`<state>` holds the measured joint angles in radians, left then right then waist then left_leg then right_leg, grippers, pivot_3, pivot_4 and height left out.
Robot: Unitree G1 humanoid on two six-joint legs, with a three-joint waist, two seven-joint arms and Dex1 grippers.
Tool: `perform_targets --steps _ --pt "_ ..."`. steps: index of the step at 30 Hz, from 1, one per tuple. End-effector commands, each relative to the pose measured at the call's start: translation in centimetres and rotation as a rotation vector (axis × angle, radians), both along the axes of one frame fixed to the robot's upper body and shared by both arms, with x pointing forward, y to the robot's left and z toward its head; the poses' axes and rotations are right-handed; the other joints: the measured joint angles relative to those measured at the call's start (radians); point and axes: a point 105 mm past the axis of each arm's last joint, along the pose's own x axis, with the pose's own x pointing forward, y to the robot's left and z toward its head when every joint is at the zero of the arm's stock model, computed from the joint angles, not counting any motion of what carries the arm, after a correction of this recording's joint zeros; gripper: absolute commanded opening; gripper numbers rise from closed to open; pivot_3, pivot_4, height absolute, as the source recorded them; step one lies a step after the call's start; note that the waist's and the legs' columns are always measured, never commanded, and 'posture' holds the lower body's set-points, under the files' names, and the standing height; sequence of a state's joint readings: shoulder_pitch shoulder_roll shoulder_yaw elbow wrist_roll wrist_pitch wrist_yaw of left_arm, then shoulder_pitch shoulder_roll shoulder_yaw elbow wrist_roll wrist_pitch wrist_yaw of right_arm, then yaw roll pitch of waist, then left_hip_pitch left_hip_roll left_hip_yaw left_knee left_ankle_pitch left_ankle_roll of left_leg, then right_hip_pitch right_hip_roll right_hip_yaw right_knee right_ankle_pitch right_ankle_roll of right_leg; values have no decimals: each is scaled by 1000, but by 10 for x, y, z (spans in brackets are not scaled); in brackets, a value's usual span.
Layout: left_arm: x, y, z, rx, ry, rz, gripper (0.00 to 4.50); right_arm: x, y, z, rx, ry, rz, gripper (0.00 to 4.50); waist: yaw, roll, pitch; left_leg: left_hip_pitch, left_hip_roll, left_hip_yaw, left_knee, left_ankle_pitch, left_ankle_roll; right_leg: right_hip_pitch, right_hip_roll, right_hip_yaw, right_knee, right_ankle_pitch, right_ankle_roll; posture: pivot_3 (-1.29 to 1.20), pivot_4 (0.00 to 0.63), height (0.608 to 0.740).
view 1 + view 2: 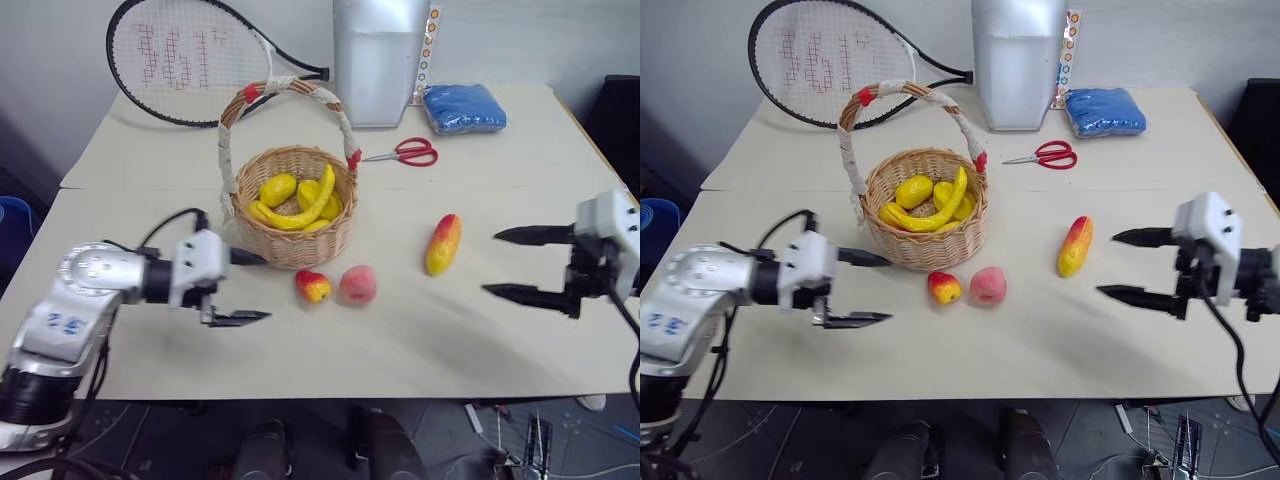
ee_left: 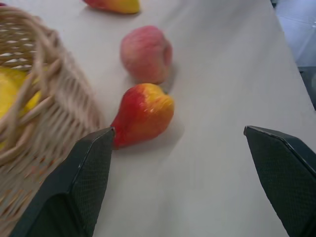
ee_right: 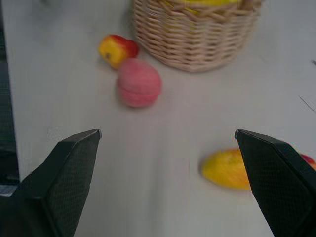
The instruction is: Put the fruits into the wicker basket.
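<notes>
The wicker basket [image 1: 295, 218] stands mid-table with its cloth-wrapped handle arching above it and yellow fruit inside. Just in front of it lie a small red-and-yellow fruit [image 1: 313, 286] and a pink peach [image 1: 357, 284]. Further right lies the yellow-orange mango [image 1: 443, 243]. My left gripper [image 1: 256, 288] is open, left of the small fruit and beside the basket's front. On the right side of the table my right gripper [image 1: 500, 263] is open too, pointing left toward the mango, a short way from it. Nothing is between either pair of fingers.
At the back of the table lie a tennis racket [image 1: 195, 58], a silver container [image 1: 380, 60], red scissors [image 1: 405, 153] and a blue cloth [image 1: 462, 107]. The table's front edge runs just below both grippers.
</notes>
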<state>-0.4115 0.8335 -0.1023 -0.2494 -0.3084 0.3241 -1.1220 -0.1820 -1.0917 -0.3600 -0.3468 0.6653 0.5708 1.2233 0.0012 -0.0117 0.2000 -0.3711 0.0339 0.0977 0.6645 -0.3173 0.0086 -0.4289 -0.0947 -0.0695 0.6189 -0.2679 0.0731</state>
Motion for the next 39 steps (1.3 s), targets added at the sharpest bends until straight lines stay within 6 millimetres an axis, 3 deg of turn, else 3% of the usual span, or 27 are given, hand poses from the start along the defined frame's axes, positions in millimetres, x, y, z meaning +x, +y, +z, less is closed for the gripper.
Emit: perform_targets --steps 1,6,16,19,25,29,34,39 --pt "9 -14 -15 53 -53 -31 4355 -17 29 8 28 -31 96 4495 -1 0 0 0 0 0 0 0 1 0 0 -1 0 0 1 0 150 740" --pt "25 -23 -26 70 -126 -3 4355 -25 43 9 59 -33 115 4495 1 -2 1 0 -1 0 2 0 2 0 -1 -2 0 1 1 0 150 740" --pt "40 -44 -28 -4 -173 24 4355 -26 44 5 66 -34 92 4495 8 -2 1 -1 -2 -1 3 1 4 1 -2 -4 1 1 2 0 150 740" --pt "44 -48 -28 -27 -162 36 3773 -23 45 5 68 -39 90 4500 9 -2 1 -1 -2 -1 3 1 4 1 -2 -4 1 1 2 0 150 740" --pt "45 -49 -34 -12 -150 43 2047 -22 47 8 75 -45 94 4500 12 -2 1 -1 -2 -2 4 1 5 1 -2 -5 1 1 2 0 150 740" --pt "40 -45 -36 -5 -132 40 1839 -20 47 10 85 -48 98 4500 11 -2 1 -1 -2 -2 4 1 5 1 -2 -5 2 1 2 0 150 740" --pt "20 -41 -11 -129 -66 5 1839 -17 49 11 88 -51 105 4500 8 -2 1 -1 -1 -2 3 1 4 1 -2 -5 1 1 2 0 150 740" --pt "-7 -27 36 -302 50 -3 1839 -13 52 15 128 -61 111 4500 2 -3 1 -1 -1 -3 4 1 4 1 -3 -4 2 1 2 0 150 740"
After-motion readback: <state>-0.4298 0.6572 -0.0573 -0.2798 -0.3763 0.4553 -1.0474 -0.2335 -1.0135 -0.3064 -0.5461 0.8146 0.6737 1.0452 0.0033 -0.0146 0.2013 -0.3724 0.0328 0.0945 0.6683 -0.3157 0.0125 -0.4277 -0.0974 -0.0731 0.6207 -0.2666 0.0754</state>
